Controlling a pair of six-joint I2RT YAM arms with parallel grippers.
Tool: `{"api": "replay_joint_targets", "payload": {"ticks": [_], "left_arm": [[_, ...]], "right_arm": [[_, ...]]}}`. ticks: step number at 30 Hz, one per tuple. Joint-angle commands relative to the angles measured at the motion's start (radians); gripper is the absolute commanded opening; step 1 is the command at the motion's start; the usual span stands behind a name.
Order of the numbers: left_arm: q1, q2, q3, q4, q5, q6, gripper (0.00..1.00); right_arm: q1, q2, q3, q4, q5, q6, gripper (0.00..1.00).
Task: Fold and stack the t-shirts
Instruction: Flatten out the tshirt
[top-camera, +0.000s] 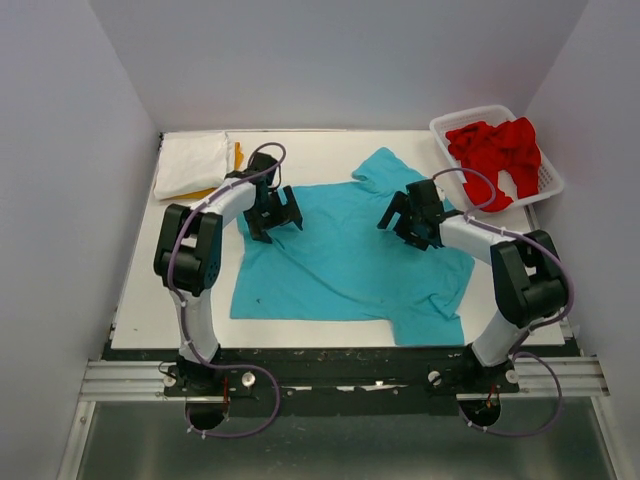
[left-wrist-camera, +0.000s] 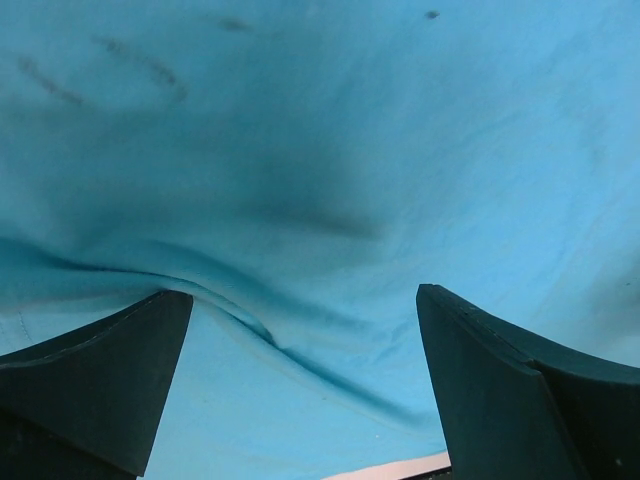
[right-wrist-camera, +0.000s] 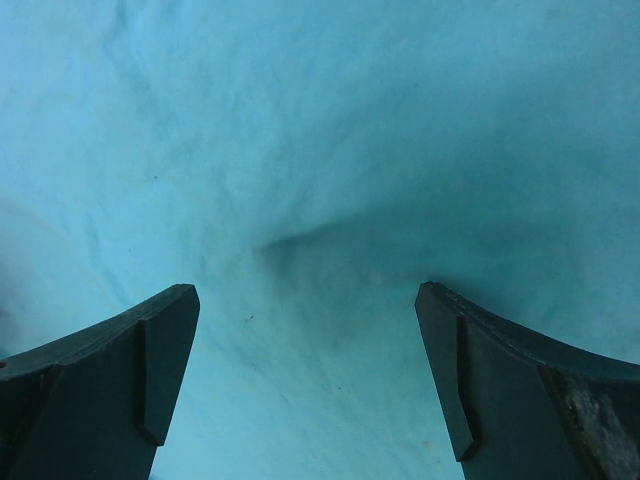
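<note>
Fingers (left-wrist-camera: 100, 380) gape wide on my left gripper (left-wrist-camera: 303, 295) and right gripper (right-wrist-camera: 307, 290), gripping nothing, low over the turquoise t-shirt (top-camera: 340, 265) spread on the table (top-camera: 140, 300). I judge the first fold is starting; next I pinch cloth on each side.

White slatted plastic basket (top-camera: 466, 114) at the far right corner of a white counter (top-camera: 170, 300), pale grey walls (top-camera: 350, 60) on three sides, metal rail (top-camera: 130, 378) along the near edge.
</note>
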Motion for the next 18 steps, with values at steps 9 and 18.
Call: {"api": "replay_joint_targets", "payload": {"ticks": [9, 18], "left_arm": [[0.037, 0.187, 0.296, -0.162, 0.029, 0.065, 0.98], [0.069, 0.195, 0.359, -0.168, 0.037, 0.078, 0.99]], "right_arm": [[-0.071, 0.219, 0.088, 0.111, -0.045, 0.049, 1.00], [-0.072, 0.187, 0.096, 0.140, -0.037, 0.068, 1.00]]}}
